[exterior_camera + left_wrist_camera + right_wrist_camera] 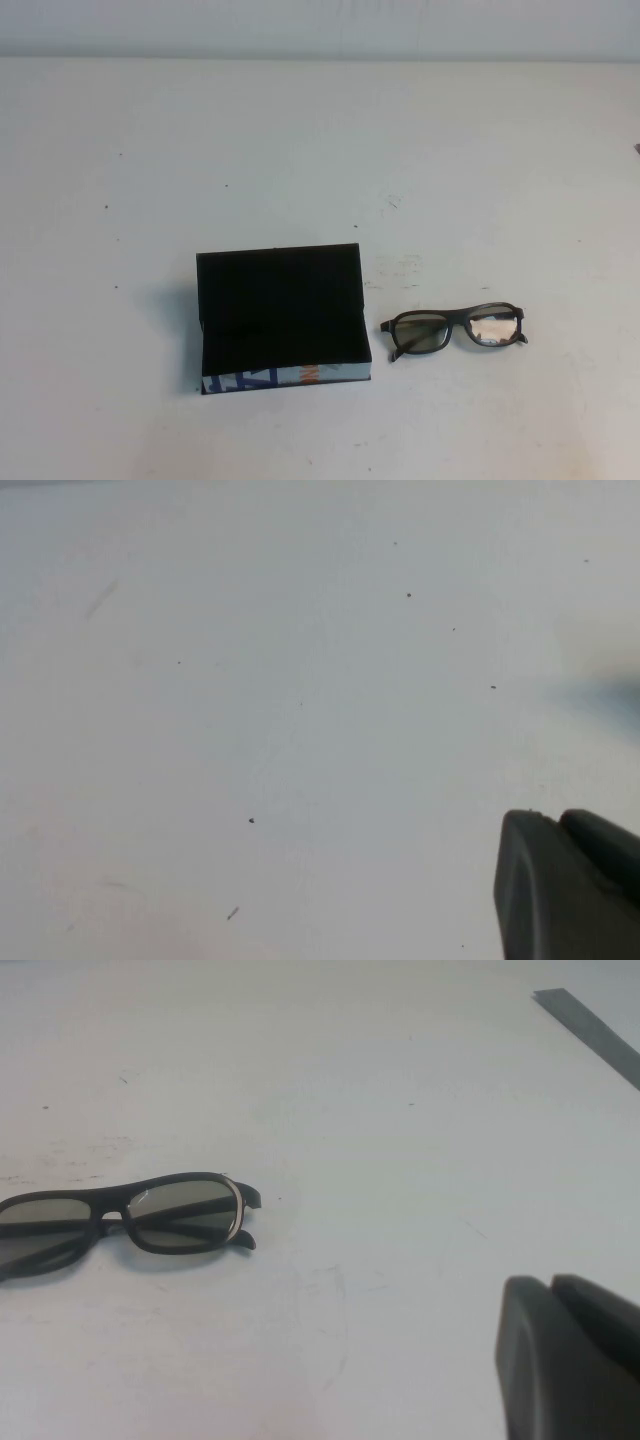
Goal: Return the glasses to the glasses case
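Observation:
The glasses case point(283, 318) is a black box standing open at the table's centre-front, with its lid up at the back and a blue, white and orange pattern on its near side. Its black inside holds nothing. The glasses point(453, 330) lie folded on the table just right of the case, apart from it, with a thick dark frame. They also show in the right wrist view point(130, 1218). My right gripper point(550, 1282) is shut and empty, over bare table some way from the glasses. My left gripper point(558, 818) is shut and empty over bare table. Neither arm shows in the high view.
The white table point(320, 150) is lightly scuffed and runs back to a pale wall. A grey strip point(590, 1035) lies at the far corner of the right wrist view.

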Robot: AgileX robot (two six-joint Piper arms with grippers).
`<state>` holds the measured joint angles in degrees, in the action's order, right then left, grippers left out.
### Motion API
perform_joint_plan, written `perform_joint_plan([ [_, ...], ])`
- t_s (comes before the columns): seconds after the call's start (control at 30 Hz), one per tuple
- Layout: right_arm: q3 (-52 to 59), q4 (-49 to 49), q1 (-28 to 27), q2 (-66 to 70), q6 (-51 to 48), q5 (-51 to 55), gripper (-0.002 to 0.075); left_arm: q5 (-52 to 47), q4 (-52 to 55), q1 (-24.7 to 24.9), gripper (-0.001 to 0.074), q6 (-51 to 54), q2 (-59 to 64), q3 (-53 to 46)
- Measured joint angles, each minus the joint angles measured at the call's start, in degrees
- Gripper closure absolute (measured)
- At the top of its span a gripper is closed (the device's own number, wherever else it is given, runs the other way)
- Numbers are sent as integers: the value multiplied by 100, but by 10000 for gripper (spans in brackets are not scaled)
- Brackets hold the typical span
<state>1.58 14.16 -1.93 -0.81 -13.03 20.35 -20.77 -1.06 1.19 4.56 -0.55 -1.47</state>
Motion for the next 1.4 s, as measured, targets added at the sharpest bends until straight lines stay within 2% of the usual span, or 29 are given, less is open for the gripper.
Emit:
perform_joint_plan([
  [1.2,0,0,0,0,0,-21,739,0,0,0,736,0,0,0],
  [1.4,0,948,0,0,0,-355,739,0,0,0,736,0,0,0],
])
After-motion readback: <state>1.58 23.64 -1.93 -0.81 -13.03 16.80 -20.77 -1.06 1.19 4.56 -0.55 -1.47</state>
